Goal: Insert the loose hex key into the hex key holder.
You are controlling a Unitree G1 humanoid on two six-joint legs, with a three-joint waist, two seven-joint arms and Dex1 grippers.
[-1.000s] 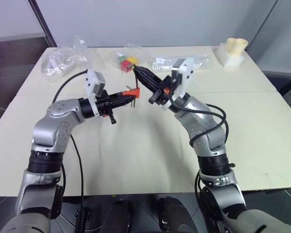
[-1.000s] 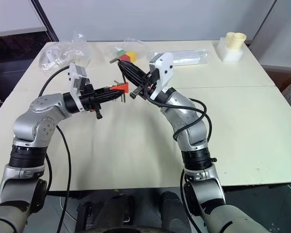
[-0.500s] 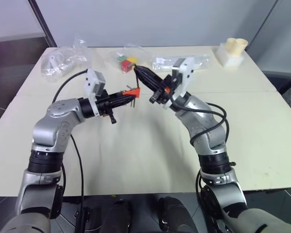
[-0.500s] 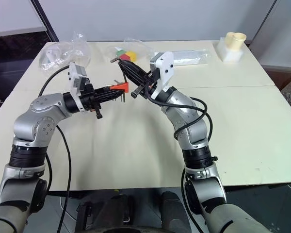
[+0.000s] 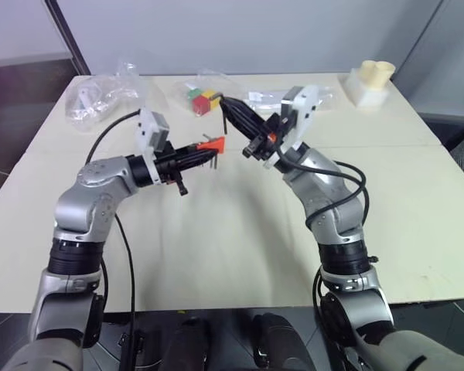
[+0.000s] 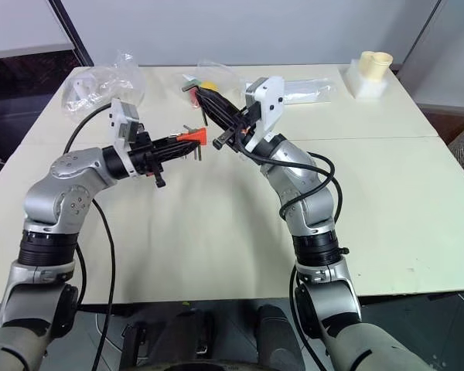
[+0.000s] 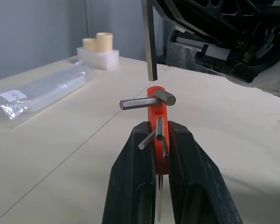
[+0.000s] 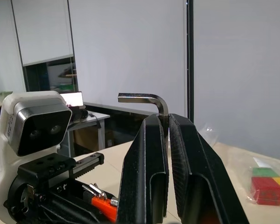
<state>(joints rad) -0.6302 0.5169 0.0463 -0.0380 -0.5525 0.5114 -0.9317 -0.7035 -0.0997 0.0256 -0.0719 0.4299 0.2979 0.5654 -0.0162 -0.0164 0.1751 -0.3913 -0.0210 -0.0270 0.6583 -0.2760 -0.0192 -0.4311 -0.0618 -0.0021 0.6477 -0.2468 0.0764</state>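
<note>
Right gripper (image 8: 161, 140) pinches the loose hex key (image 7: 150, 42), left gripper (image 7: 157, 154) clamps the hex key holder (image 7: 155, 105); slight misalignment above the block risks the tip skating off.

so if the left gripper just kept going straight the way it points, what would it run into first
Probably the right gripper. The left gripper, shut on the hex key holder, points across toward it, and the loose hex key hangs just above the holder. Depth is unclear.
</note>
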